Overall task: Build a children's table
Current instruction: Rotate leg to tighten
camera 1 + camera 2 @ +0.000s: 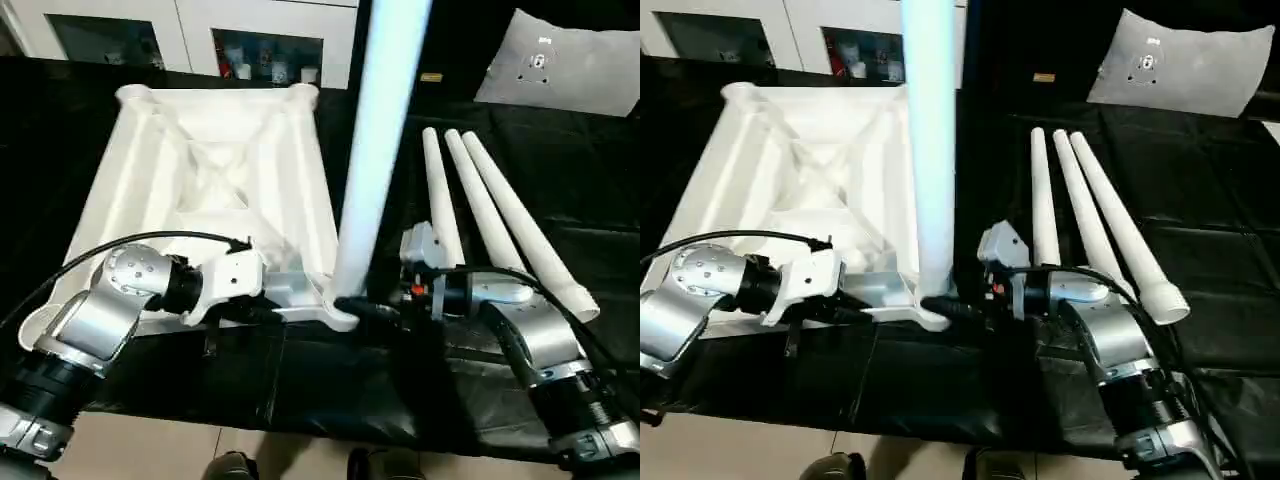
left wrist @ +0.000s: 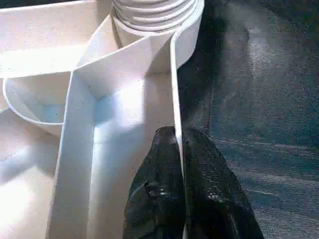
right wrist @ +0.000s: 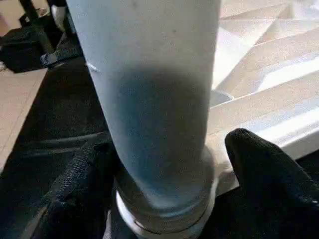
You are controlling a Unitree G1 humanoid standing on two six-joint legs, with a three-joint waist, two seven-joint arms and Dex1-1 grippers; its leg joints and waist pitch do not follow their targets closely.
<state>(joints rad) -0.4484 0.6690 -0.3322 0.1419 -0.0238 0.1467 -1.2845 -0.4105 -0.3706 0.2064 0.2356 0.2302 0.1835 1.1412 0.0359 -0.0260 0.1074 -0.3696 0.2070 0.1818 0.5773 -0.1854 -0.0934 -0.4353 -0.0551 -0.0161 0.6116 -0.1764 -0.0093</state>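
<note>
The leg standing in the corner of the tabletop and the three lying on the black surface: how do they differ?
The standing leg is upright, seated in a corner socket; the three loose legs lie flat, side by side. The right gripper holds the standing leg's base; nothing holds the loose legs. All are white tapered tubes.

Near corner's pretty boxed in, with the upright leg (image 1: 375,150) in its socket between both grippers, three spare legs (image 1: 490,215) blocking the right side, while the table top's (image 1: 215,175) far half looks open, I think.
</note>
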